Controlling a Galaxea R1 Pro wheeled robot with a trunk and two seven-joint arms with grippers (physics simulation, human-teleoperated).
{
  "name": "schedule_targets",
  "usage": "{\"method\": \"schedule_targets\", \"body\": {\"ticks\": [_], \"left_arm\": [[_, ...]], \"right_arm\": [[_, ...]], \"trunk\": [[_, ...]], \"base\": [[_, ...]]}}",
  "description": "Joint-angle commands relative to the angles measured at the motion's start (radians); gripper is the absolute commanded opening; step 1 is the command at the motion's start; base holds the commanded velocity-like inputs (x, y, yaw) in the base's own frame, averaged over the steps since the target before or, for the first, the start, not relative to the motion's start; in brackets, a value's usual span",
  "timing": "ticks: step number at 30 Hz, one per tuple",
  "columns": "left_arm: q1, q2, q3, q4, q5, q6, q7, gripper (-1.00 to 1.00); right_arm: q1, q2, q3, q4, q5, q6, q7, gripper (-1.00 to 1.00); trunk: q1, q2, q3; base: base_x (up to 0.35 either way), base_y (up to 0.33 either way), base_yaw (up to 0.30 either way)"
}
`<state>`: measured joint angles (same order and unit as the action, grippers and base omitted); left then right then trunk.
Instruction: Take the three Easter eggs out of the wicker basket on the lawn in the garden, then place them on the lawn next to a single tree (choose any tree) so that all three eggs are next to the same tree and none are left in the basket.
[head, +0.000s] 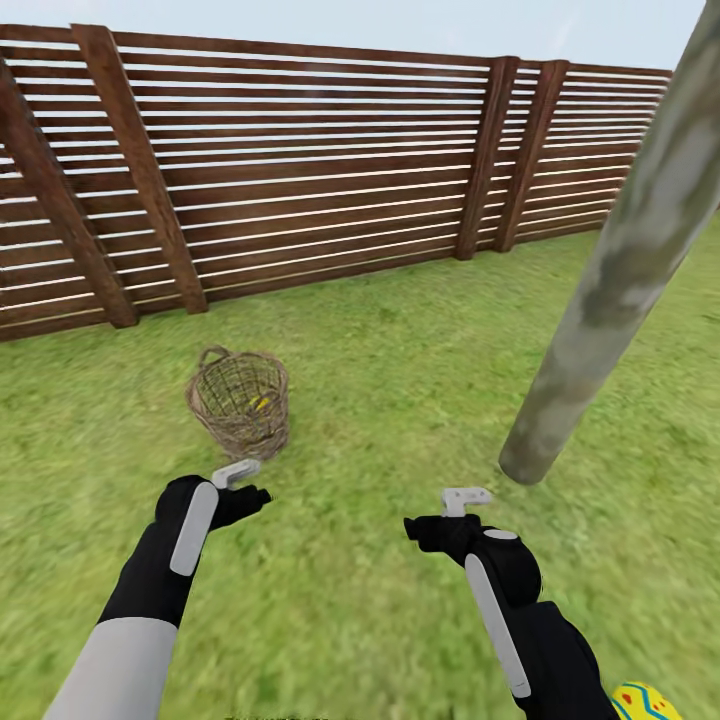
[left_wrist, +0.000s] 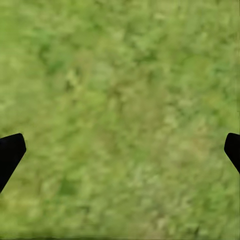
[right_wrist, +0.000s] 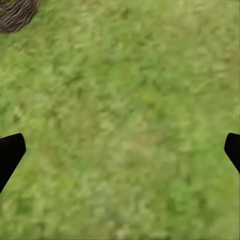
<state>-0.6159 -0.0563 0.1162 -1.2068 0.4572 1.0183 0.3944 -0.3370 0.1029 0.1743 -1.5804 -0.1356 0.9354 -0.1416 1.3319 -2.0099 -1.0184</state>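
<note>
One Easter egg (head: 643, 702) lies on the lawn (head: 400, 380) beside the right arm. Both grippers, left (head: 243, 487) and right (head: 440, 512), are spread wide, empty. Wicker basket (head: 240, 402) sits just ahead of the left gripper, the nearer one.

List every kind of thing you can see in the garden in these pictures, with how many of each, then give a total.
Wicker basket: 1
Easter eggs: 2 seen, one on the grass, one yellow patch inside the basket (maybe more hidden)
Tree trunk: 1
Wooden fence: 1
Total: 5
</note>
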Motion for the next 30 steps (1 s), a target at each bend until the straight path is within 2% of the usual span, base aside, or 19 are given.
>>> {"method": "schedule_targets", "body": {"ticks": [1, 7, 18, 30], "left_arm": [[-0.001, -0.001, 0.002, -0.001, 0.01, 0.005, 0.009, 1.0], [-0.001, 0.002, 0.002, -0.001, 0.013, 0.013, 0.008, 1.0], [-0.001, 0.022, 0.005, 0.0, 0.048, 0.021, 0.004, 1.0], [-0.001, 0.029, 0.005, 0.0, 0.051, 0.022, 0.004, 1.0]], "right_arm": [[0.0, 0.0, 0.001, -0.001, -0.011, 0.003, -0.01, 1.0], [0.0, 0.0, 0.001, -0.001, -0.011, 0.003, -0.01, 1.0], [0.0, 0.0, 0.001, -0.001, -0.011, 0.003, -0.009, 1.0], [0.0, 0.0, 0.001, -0.001, -0.012, 0.002, -0.009, 1.0]], "trunk": [[-0.004, 0.007, 0.002], [-0.027, 0.049, 0.015], [-0.069, 0.126, 0.04], [-0.115, 0.21, 0.068]], "base": [[0.0, 0.0, 0.239], [-0.054, 0.014, 0.239], [-0.249, 0.124, 0.231], [-0.123, 0.073, 0.156]]}}
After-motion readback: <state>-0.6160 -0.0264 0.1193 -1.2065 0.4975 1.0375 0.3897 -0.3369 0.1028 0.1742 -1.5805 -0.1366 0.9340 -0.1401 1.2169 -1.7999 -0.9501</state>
